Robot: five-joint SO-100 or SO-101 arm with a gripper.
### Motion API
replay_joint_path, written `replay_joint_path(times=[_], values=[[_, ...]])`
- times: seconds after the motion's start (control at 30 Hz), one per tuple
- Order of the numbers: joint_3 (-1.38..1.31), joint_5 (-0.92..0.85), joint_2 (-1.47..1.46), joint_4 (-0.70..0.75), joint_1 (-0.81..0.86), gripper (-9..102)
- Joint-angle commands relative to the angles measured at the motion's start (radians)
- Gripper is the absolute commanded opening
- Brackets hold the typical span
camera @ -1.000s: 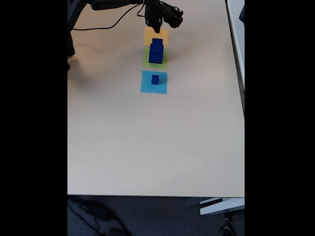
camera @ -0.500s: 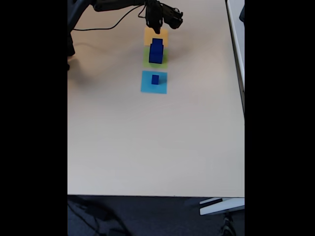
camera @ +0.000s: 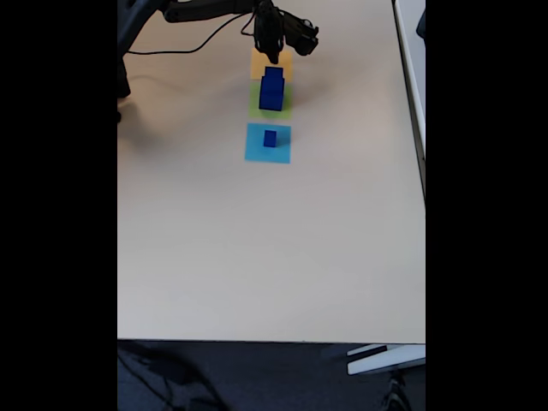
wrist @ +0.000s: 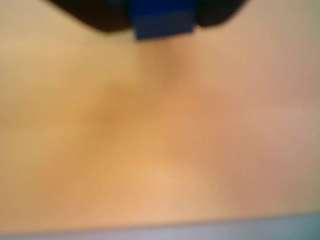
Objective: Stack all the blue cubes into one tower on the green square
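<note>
Blue cubes, solid dark royal-blue blocks of differing sizes – one large block sits on the flat lime-green paper square [camera: 271, 108] in the fixed view, a narrower one just behind it. One small dark blue cube [camera: 271, 138] stands apart on the flat light-blue paper square [camera: 268, 143], nearer the camera, so it's not yet stacked. The flat orange paper square [camera: 271, 60] behind the large block has the narrower block at it, and the arm covers part of it.

The black two-finger gripper [camera: 272, 50] is low over the orange square, behind the large block, in the fixed view. The wrist view is badly blurred, but a blue block [wrist: 164, 20] shows between two dark shapes at the top edge, over the beige table top [wrist: 160, 150] – cannot tell whether that's a cube clamped in the pincer or the narrower block seen past the fingers, so whether the fingers are apart or closed stays unclear.

Judgement: approx. still early on; at min. the narrower block and the small cube on the light-blue patch are left to fetch & place on top.
</note>
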Motion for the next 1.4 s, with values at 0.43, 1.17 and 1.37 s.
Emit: replay_joint_path(times=[0.43,1.17,1.37], values=[[-0.043,0.009,0.018,-0.014,0.006,4],[-0.16,-0.029,0.023,-0.054,-0.006,20],[-0.316,-0.054,-0.006,-0.055,-0.014,22]])
